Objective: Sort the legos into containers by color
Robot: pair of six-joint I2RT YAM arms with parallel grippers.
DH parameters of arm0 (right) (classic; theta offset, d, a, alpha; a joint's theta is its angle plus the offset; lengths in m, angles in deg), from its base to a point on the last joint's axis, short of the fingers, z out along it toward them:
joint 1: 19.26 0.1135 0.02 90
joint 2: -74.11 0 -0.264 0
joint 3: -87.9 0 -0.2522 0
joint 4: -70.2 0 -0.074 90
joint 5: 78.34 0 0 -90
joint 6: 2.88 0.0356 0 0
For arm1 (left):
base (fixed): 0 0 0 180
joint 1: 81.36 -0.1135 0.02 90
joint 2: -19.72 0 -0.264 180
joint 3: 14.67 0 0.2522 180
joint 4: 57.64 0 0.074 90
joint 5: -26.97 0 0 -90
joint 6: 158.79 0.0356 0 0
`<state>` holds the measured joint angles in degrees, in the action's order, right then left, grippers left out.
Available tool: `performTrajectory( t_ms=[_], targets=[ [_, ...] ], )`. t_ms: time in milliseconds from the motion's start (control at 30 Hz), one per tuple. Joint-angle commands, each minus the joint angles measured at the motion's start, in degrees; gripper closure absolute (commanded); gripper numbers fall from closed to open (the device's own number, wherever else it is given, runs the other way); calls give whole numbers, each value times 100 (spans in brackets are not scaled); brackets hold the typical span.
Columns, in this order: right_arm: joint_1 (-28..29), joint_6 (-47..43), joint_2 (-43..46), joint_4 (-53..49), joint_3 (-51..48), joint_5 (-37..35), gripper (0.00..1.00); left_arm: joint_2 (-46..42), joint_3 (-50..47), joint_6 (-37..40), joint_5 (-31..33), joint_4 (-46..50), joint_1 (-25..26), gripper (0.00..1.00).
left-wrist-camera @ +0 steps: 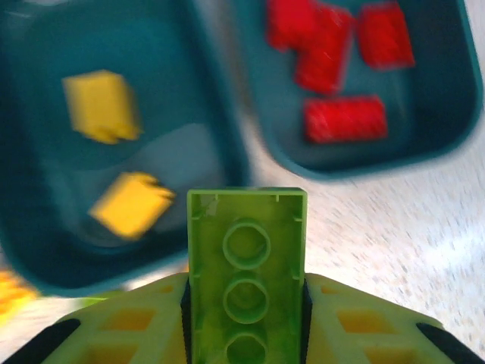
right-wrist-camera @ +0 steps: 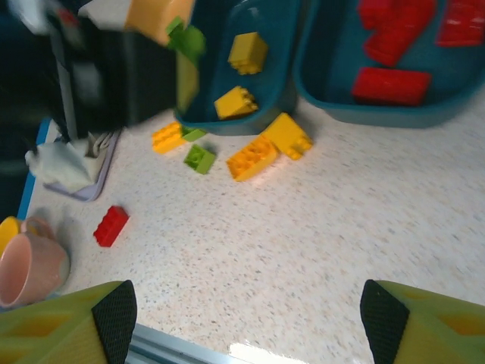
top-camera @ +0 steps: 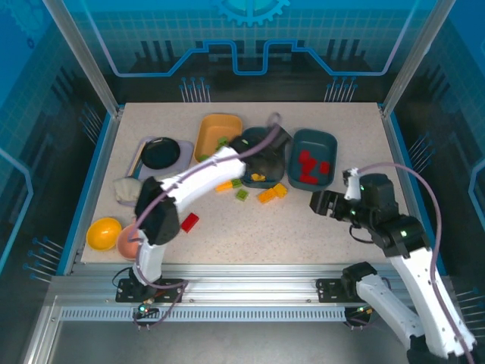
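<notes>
Left wrist, lime-green brick point(left-wrist-camera: 246, 265), three round tubes

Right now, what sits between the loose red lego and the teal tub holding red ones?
In the right wrist view: a small green brick, an orange brick and a yellow brick, all loose on the table.

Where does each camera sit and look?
Top: above and behind, looking down at the table; left arm and right arm show.
Left wrist: behind the left pincer gripping a green lego, facing teal tubs.
Right wrist: behind the open right pincer, facing loose legos.
Shared: both wrist views show the red legos' tub.
</notes>
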<state>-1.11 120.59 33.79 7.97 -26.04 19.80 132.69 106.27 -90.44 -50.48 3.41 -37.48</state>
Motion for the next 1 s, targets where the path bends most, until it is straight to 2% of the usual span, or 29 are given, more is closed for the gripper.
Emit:
performTrajectory(
  t_ms=[0,133,333,567,733,967],
  targets=[
    [692,-277,-740,1240,126,-207,19,-248,-515,-283,-164,218,-716,64],
    [1442,-404,-2044,1990,694,-478,19,-200,-601,-381,-127,435,-1612,64],
    [1467,-360,-3517,2352,1529,-317,19,649,209,-363,110,675,-2426,63],
    [1134,-148,-4492,2239,2135,168,19,2299,2078,-392,555,1453,-2714,62],
    [1112,-114,-4780,2079,2412,188,19,2795,2612,-301,722,1704,-2769,59],
    [1133,-247,-4848,1853,2335,139,19,2675,2578,-255,771,1758,-2737,38]
  ],
)
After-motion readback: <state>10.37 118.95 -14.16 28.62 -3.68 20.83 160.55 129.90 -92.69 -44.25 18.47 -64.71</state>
